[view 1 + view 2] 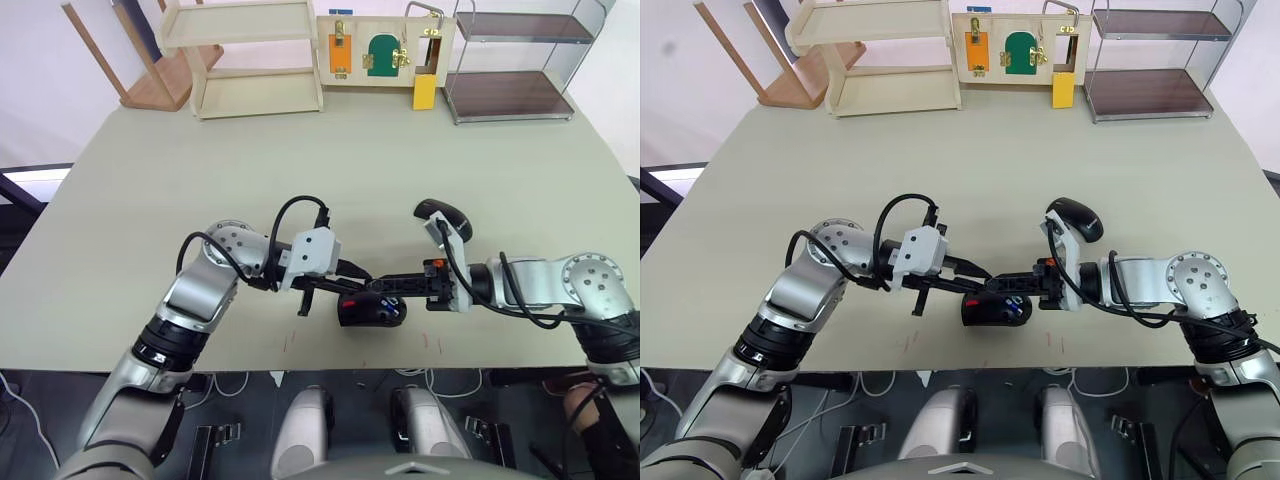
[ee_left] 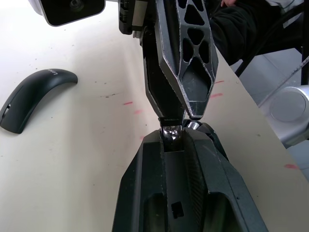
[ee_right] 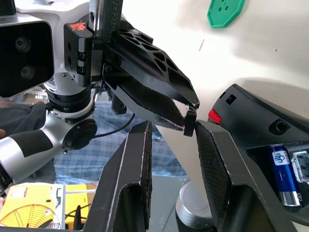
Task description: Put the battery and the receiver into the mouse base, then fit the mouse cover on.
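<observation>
Two robot arms meet above a black oval mouse base with red parts inside (image 1: 365,312), which sits near the front edge of a pale green-grey table (image 1: 150,180), about midway along it. The left gripper (image 1: 362,279) is pinched closed on a tiny black receiver with a silvery plug (image 3: 189,124), holding it just above the base. The right gripper (image 1: 385,285) points toward it from the opposite side, its two black fingers (image 3: 137,164) spread apart with the receiver between their tips. A small blue cylindrical battery with a silvery end (image 3: 282,176) lies in the base's hollow compartment. The smooth, glossy black curved mouse cover (image 1: 445,214) rests on the table behind the right gripper, apart from the base.
</observation>
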